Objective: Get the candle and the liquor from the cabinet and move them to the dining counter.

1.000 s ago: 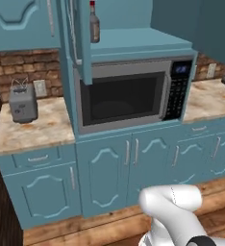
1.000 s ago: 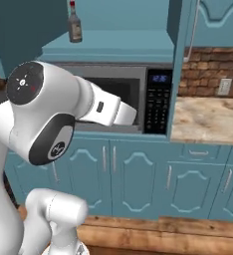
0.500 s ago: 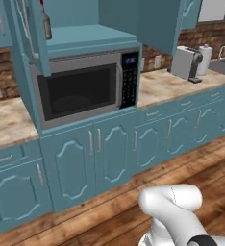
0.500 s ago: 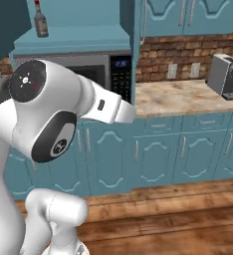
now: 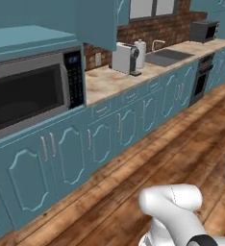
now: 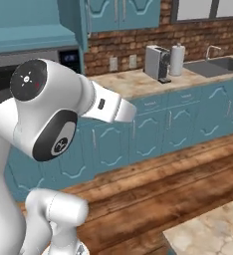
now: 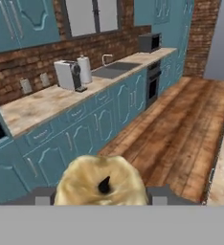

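gold-tan candle [image 7: 102,183] apparently clamped in gripper [image 7: 102,195].

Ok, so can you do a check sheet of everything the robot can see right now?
Surface: mottled beige kitchen counter on teal cupboards.
Job's things: candle, gold-tan, held at the bottom of the hand view; a corner of the dining counter close by.
Clutter: coffee machine and paper towel roll standing side by side on the kitchen counter.
Pincer: pincer closed around the candle.
Cables: nothing seen.
Surroundings: microwave, sink, brick wall, wooden floor.
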